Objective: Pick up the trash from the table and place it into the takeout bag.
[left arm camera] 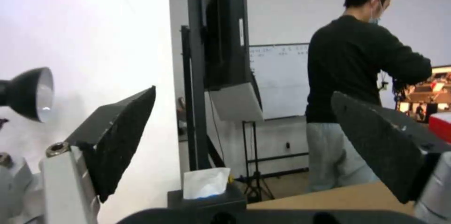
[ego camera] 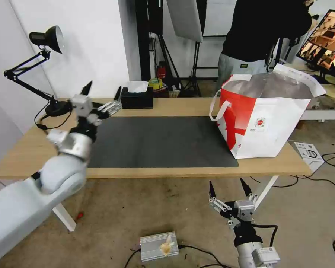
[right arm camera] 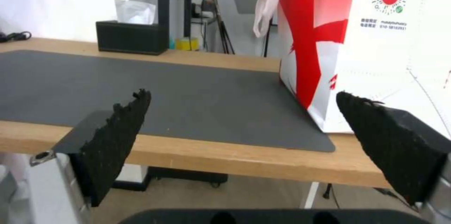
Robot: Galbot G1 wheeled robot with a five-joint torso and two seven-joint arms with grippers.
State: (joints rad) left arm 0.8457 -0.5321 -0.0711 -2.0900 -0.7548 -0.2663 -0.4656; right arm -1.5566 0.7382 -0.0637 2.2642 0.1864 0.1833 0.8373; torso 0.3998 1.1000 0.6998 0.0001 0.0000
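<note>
Left hand (ego camera: 102, 90) hangs released above the worktop's (ego camera: 175, 106) far left end, fingers spread. Right hand (ego camera: 229, 189) waits below the front edge, also spread wide, nearer the takeout bag (ego camera: 266, 123) standing upright at the right. No trash lies on the grey mat (ego camera: 160, 143).

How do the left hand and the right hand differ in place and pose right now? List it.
The left hand is raised over the table's far left part, beside the grey mat; the right hand hangs low before the table's front edge, above the floor. The left hand points toward the black tissue box; the right hand points toward the takeout bag. Both are open and hold nothing.
</note>
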